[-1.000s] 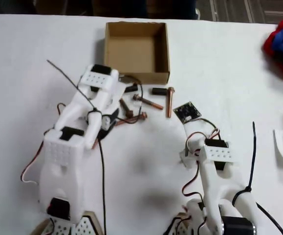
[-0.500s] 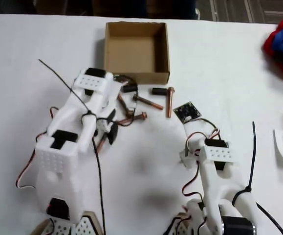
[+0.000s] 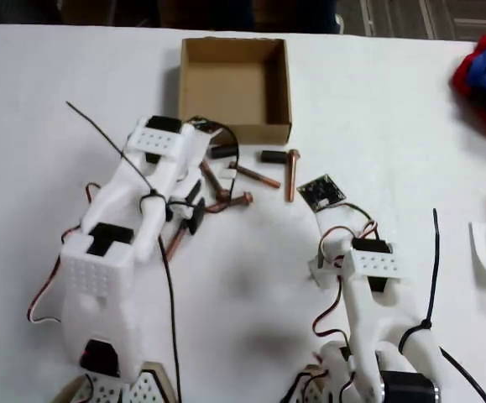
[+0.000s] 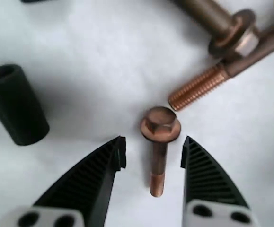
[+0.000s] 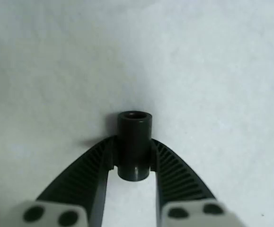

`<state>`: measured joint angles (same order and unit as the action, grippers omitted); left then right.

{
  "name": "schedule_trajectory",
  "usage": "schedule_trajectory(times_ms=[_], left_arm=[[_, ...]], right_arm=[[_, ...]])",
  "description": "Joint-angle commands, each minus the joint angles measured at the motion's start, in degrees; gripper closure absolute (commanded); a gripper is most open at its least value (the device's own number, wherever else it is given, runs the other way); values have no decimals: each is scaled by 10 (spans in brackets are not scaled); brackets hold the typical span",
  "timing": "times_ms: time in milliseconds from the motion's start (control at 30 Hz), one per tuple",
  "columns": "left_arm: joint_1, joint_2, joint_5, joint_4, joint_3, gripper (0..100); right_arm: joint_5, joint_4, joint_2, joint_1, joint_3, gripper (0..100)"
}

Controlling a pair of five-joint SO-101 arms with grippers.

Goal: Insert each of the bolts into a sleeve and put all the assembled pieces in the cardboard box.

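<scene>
Right arm [image 3: 368,277] at 5 o'clock on the white table [image 3: 410,126]. Right gripper [image 5: 134,158]: jaws clenched on a black sleeve [image 5: 135,139], one finger on each side of its lower half, open bore facing away from the wrist; cannot tell whether the sleeve touches the table. Left arm [image 3: 121,227] runs up from 7 o'clock toward the loose parts. Left gripper [image 4: 153,152]: jaws released, parted moderately, straddling a copper bolt [image 4: 159,135] that lies flat on the table with its hex head away from the wrist; a gap shows on both sides and neither finger touches it. A second sleeve [image 4: 16,104] lies off to one side, apart from the fingers. Just past the bolt head, two further bolts [image 4: 207,85] touch each other. Farther out, a lone bolt [image 3: 291,175] lies head toward 12 o'clock, with a third sleeve [image 3: 274,156] just beside that head at 9 o'clock. The cardboard box [image 3: 280,80] sits at 12 o'clock of the parts, open-topped.
</scene>
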<state>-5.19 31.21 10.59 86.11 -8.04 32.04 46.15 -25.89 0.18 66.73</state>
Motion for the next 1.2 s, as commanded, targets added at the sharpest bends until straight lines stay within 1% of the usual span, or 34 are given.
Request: schedule_trajectory(times_ms=[0, 300, 433, 500, 667, 800, 900, 1167], left_arm=[[4, -38, -6, -5, -24, 797], [2, 37, -4, 0, -28, 805], [2, 45, -4, 0, -28, 924], [2, 44, -3, -3, -29, 952], [3, 48, -4, 5, -66, 924], [3, 50, -5, 40, -116, 853], [4, 50, -4, 49, -134, 801], [3, 51, -4, 44, -136, 797]], right_arm=[[-1, -11, 3, 7, 0, 978], [-2, -11, 3, 7, 0, 978], [-2, -11, 3, 7, 0, 978], [-3, -11, 3, 7, 0, 978], [-3, -11, 3, 7, 0, 978], [-3, -11, 3, 7, 0, 978], [-3, -11, 3, 7, 0, 978], [-3, -11, 3, 7, 0, 978]])
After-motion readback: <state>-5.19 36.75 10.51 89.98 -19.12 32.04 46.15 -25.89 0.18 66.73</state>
